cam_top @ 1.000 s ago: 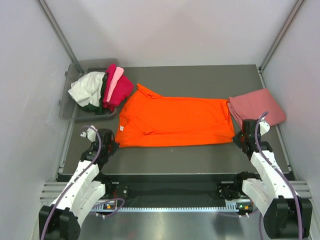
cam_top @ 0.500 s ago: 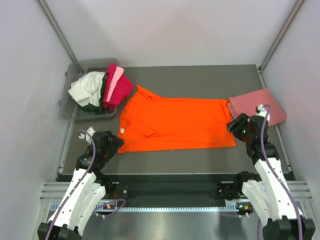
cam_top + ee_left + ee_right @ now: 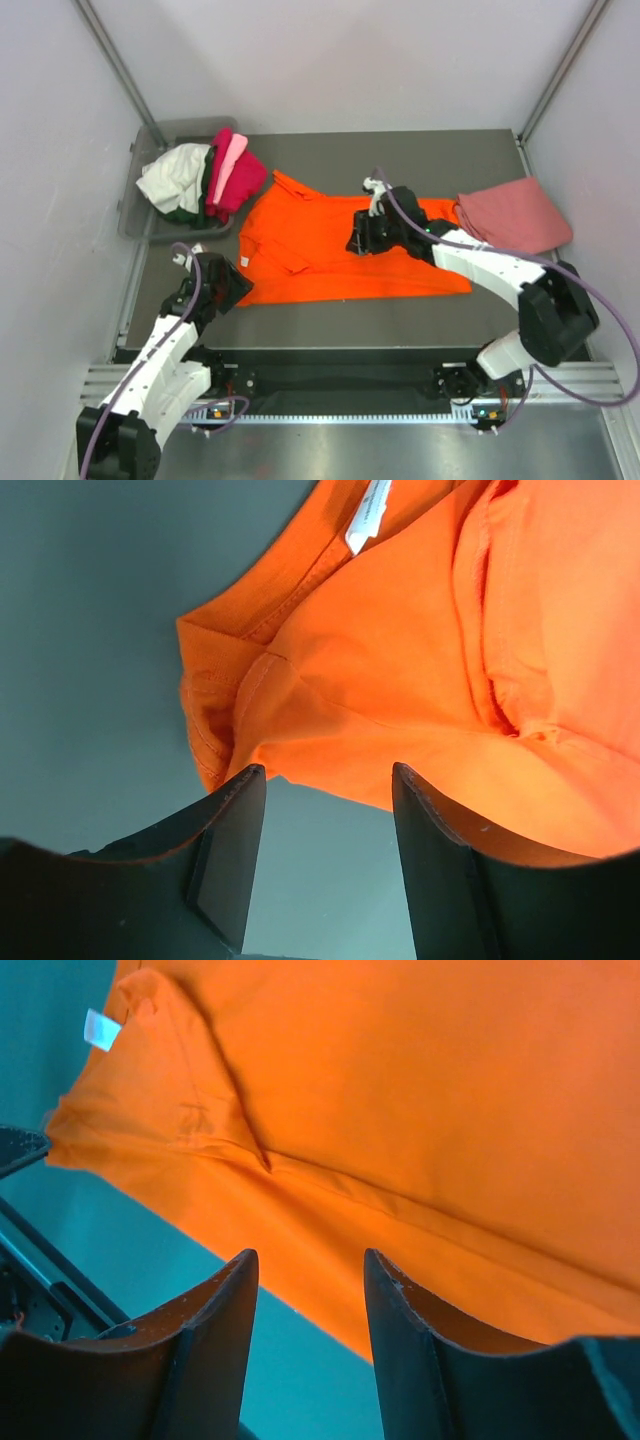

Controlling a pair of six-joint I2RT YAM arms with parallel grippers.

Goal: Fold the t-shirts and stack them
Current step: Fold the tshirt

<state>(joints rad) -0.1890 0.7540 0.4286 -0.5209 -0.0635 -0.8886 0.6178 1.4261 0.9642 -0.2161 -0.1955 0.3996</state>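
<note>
Top external view: the orange t-shirt (image 3: 330, 255) lies flat across the middle of the table (image 3: 400, 160), folded into a long band, with the salmon-pink t-shirt (image 3: 512, 215) folded just beside its right end and a heap of t-shirts (image 3: 205, 178) – white, dark green, magenta, light pink – spilling from the grey bin (image 3: 135, 215) at the far left corner. The left gripper (image 3: 228, 290) sits at the band's near left corner; the right gripper (image 3: 362, 237) hangs over the middle of the band. Left wrist view: the fingers (image 3: 232, 860) stand apart with nothing clamped; the shirt's rumpled corner and near hem lie just beyond the fingertips, the hem crossing the top of the gap, bare table below it, and the white label (image 3: 365, 515) further off. Right wrist view: the fingers (image 3: 212, 1345) are likewise apart and hold nothing – orange cloth with a diagonal seam fills the view above them, its edge running across the gap between them.
</note>
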